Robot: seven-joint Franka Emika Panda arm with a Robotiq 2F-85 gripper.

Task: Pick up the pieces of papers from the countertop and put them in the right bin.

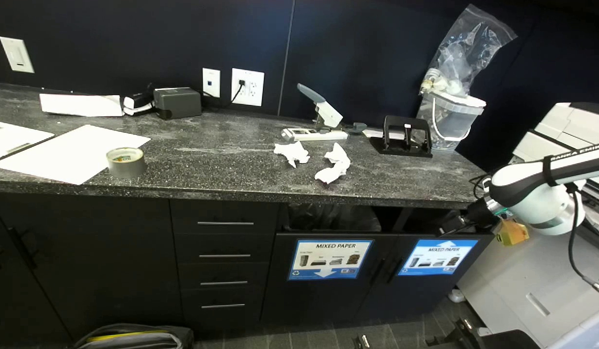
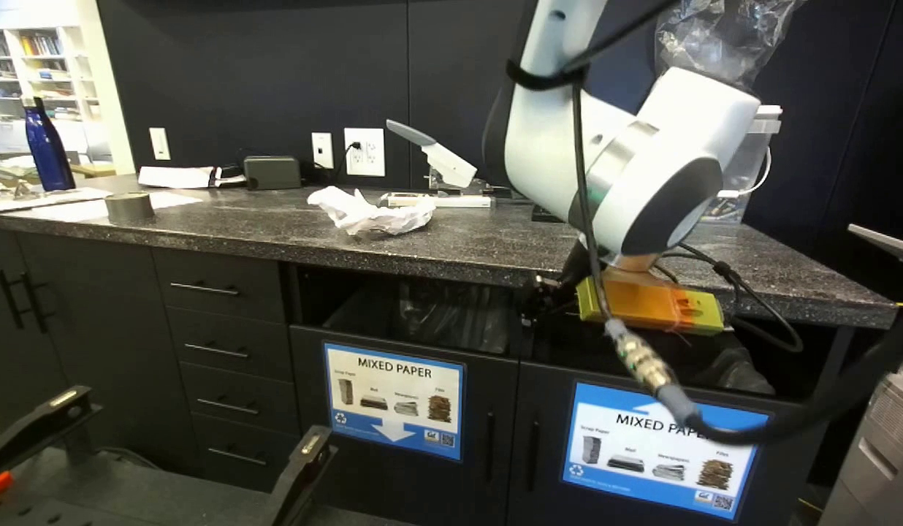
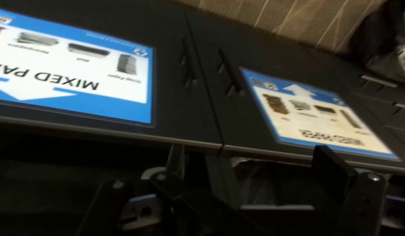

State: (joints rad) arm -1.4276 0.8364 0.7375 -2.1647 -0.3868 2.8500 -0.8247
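Two crumpled white pieces of paper, a left one (image 1: pixel 292 153) and a right one (image 1: pixel 335 164), lie apart on the dark speckled countertop (image 1: pixel 222 169). In an exterior view the paper (image 2: pixel 375 213) overlaps into one white shape. My gripper (image 1: pixel 445 229) is below the countertop's front edge, at the opening of the right bin, whose dark liner (image 2: pixel 740 369) shows behind its door. In the wrist view the gripper (image 3: pixel 253 160) has its fingers (image 3: pixel 333 170) spread wide, with nothing held between them. The inside of the right bin is too dark to make out.
Beside the right bin is the left bin (image 2: pixel 451 314), behind its own signed door. A stapler (image 1: pixel 323 118), hole punch (image 1: pixel 406 135) and clear bucket (image 1: pixel 449 118) stand toward the back. Tape (image 1: pixel 126 164) and large sheets (image 1: pixel 71 152) lie left. A printer (image 1: pixel 522 271) stands near the arm.
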